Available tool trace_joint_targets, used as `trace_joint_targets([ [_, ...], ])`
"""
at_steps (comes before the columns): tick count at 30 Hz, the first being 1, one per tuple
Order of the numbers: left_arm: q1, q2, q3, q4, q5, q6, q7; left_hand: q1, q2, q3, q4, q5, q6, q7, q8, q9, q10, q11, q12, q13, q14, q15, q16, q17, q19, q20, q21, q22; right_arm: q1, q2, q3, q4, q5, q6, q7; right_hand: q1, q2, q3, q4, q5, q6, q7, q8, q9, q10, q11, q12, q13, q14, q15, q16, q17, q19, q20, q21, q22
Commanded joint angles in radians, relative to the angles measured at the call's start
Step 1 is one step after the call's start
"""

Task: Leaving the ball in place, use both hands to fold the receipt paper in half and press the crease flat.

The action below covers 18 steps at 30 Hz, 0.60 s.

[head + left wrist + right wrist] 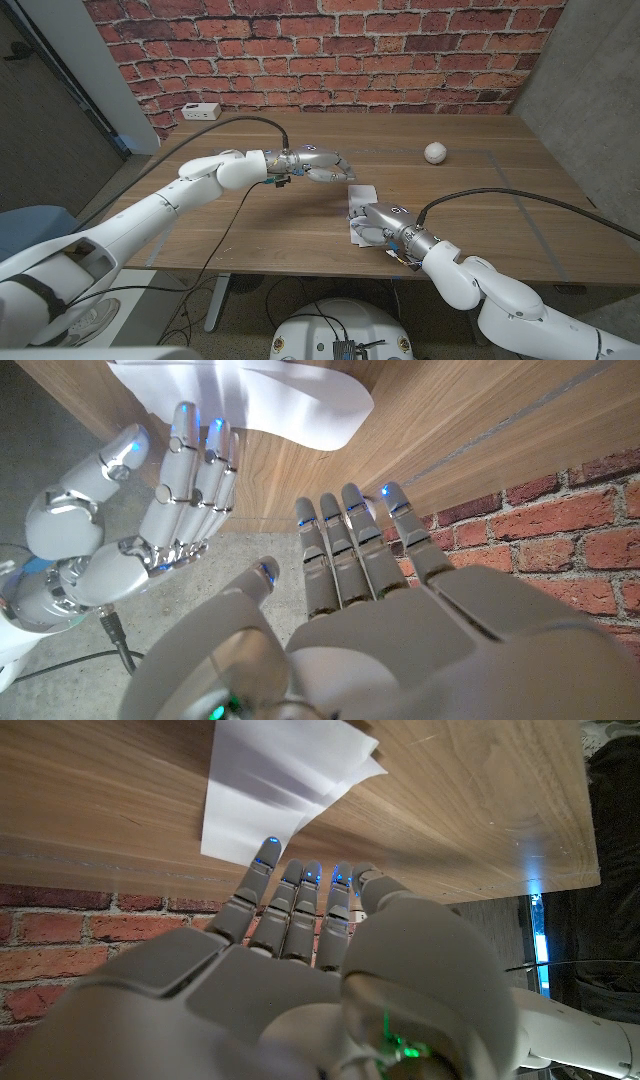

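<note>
The white receipt paper (359,196) lies near the table's front middle, folded over with its layers slightly offset (278,782); in the left wrist view its upper layer (268,390) bows up a little. My right hand (373,223) sits at the paper's near end, fingers straight, with its fingertips (266,850) at the paper's edge. My left hand (318,167) hovers just beyond the paper's far left side, fingers stretched out and holding nothing. In the left wrist view my left hand (370,590) faces my right hand (140,510). The white ball (434,152) rests apart at the back right.
A small white box (201,111) stands at the back left by the brick wall. Black cables run along both arms. Thin tape lines (520,200) mark the right part of the wooden table (250,230). The front edge is close behind my right hand.
</note>
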State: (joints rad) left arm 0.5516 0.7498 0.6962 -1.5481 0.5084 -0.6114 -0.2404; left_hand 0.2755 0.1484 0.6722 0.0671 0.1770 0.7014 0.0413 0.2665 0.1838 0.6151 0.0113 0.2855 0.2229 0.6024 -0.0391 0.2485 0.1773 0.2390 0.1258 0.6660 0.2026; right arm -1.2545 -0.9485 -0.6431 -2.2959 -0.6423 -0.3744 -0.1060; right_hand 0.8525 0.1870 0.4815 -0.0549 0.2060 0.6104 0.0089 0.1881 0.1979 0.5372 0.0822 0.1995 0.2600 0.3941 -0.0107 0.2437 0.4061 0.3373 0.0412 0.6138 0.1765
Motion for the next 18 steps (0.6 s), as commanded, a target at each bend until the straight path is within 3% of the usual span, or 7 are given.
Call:
trace_joint_targets([
  [1,-0.011,0.013,0.035,-0.054,-0.024,0.071,-0.147,0.004,0.01,0.01,-0.003,-0.002,0.017,0.007,-0.002,0.003,0.021,-0.002,0.0,-0.001,-0.011,0.002,-0.012,0.004,-0.015,0.017,-0.002,0.006,-0.03,0.051,0.054,0.028,-0.042,-0.032,-0.114,-0.008,-0.003,-0.001,0.005,-0.005,-0.004,0.001,0.001,0.004,-0.006,-0.001,-0.001,-0.001,0.0,0.0,-0.001,0.003,0.005,0.004,-0.001,0.003],
  [4,-0.016,0.006,0.044,-0.041,-0.077,0.063,-0.184,-0.013,0.022,0.022,0.014,-0.002,-0.001,-0.014,-0.028,0.001,0.005,-0.026,-0.019,-0.008,-0.064,0.002,-0.04,0.007,-0.087,0.033,-0.027,0.004,-0.036,0.063,0.073,0.038,-0.044,-0.051,-0.143,-0.013,-0.006,-0.004,0.007,-0.005,-0.007,-0.001,0.001,0.004,-0.014,-0.009,-0.002,-0.002,-0.001,0.0,-0.001,0.002,0.006,0.003,-0.001,0.003],
  [11,-0.028,-0.017,0.064,0.008,-0.216,0.02,-0.263,-0.019,0.037,0.044,0.03,0.0,-0.04,0.0,-0.055,0.002,-0.036,-0.007,-0.044,-0.012,-0.061,0.006,-0.04,0.008,-0.073,0.033,-0.018,0.005,-0.023,0.073,0.089,0.061,-0.034,-0.05,-0.165,-0.011,-0.002,-0.003,0.003,-0.004,-0.014,-0.004,0.0,0.004,-0.024,-0.006,-0.004,-0.003,-0.008,-0.003,-0.002,0.002,0.002,0.002,-0.004,0.003],
  [15,-0.028,-0.027,0.071,0.019,-0.265,0.007,-0.293,-0.021,0.039,0.06,0.039,0.0,-0.047,0.007,-0.062,0.003,-0.036,0.0,-0.048,-0.013,-0.034,0.004,-0.032,0.007,-0.034,0.02,0.0,0.006,0.003,0.084,0.081,0.086,-0.029,-0.03,-0.168,-0.001,0.011,0.006,-0.001,-0.001,-0.018,-0.009,0.0,0.004,-0.031,-0.015,-0.003,-0.003,-0.011,-0.009,0.0,0.003,-0.002,-0.003,-0.007,0.003],
  [18,-0.029,-0.035,0.076,0.03,-0.289,-0.004,-0.309,-0.018,0.034,0.079,0.039,0.0,-0.037,0.011,-0.061,0.004,-0.021,0.001,-0.048,-0.014,-0.011,0.004,-0.032,0.002,0.014,-0.027,0.023,0.008,0.025,0.094,0.075,0.102,-0.026,-0.016,-0.168,0.004,0.016,0.011,-0.003,0.001,-0.02,-0.012,0.0,0.005,-0.032,-0.017,-0.002,-0.004,-0.012,-0.011,0.001,0.004,-0.004,-0.006,-0.008,0.003],
])
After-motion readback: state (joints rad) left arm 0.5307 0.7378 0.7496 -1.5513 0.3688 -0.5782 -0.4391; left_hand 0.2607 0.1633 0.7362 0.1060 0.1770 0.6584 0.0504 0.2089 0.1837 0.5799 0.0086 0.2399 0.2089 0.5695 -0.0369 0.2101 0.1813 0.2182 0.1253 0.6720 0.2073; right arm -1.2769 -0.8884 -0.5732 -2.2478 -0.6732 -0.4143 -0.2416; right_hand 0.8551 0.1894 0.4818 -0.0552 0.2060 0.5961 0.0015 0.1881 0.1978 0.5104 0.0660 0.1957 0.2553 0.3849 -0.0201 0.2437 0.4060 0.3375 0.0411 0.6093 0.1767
